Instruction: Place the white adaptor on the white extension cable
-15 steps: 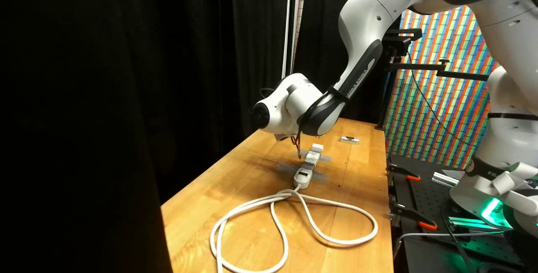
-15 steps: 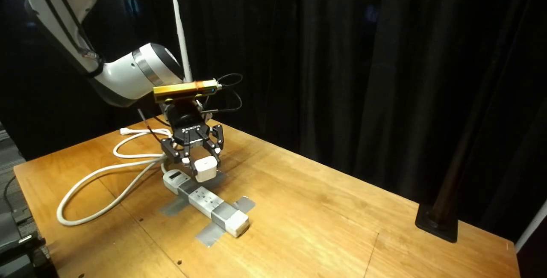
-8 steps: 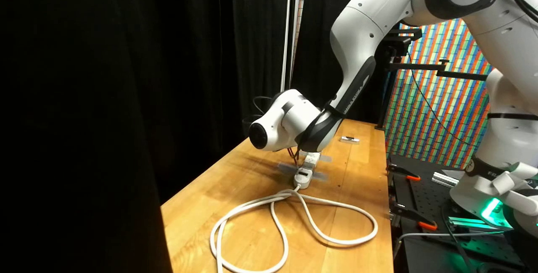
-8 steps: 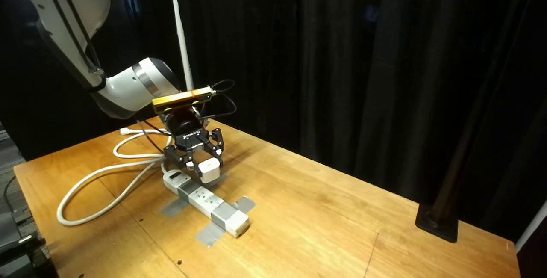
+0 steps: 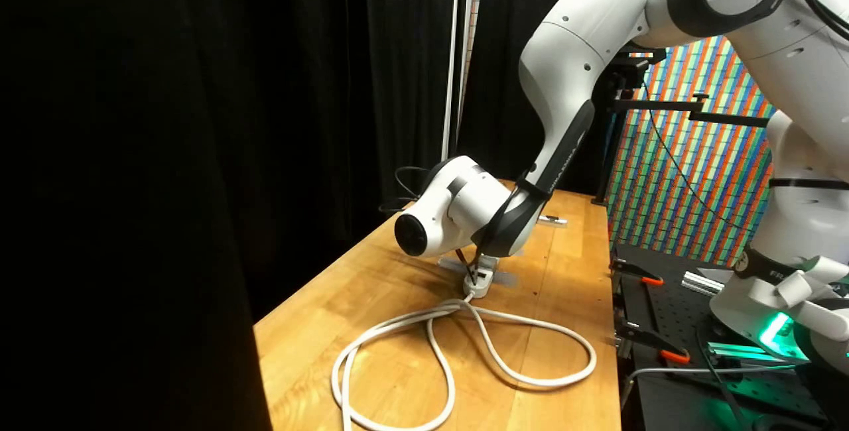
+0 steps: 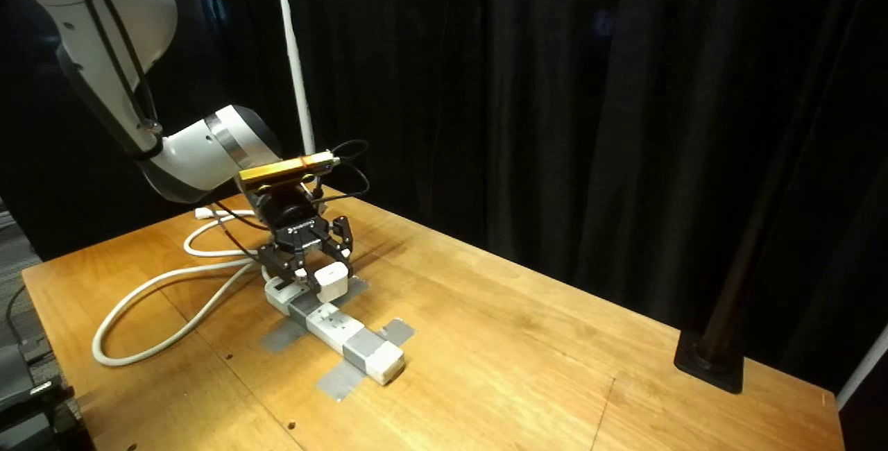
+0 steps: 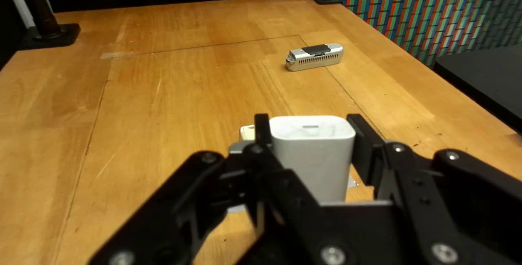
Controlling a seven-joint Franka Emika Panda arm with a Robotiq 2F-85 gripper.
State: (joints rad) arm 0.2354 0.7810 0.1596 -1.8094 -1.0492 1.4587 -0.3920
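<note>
My work surface: a wooden table (image 6: 527,368), seamed. On it I note a white extension cable (image 5: 550,382), looped, its socket block (image 6: 334,326) crossed by grey tape strips (image 6: 341,380). My wrist view adds a silver slotted device (image 7: 315,58) lying farther out, and black post bases (image 7: 61,36) near the far corners.

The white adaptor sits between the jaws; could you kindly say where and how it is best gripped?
The white adaptor is probably best gripped by two opposite sides, coming in at a slant from where the white cord meets the socket block. Its boxy shape offers the jaws flat faces, as the gripper holds them now, leaving the slotted top clear.
</note>
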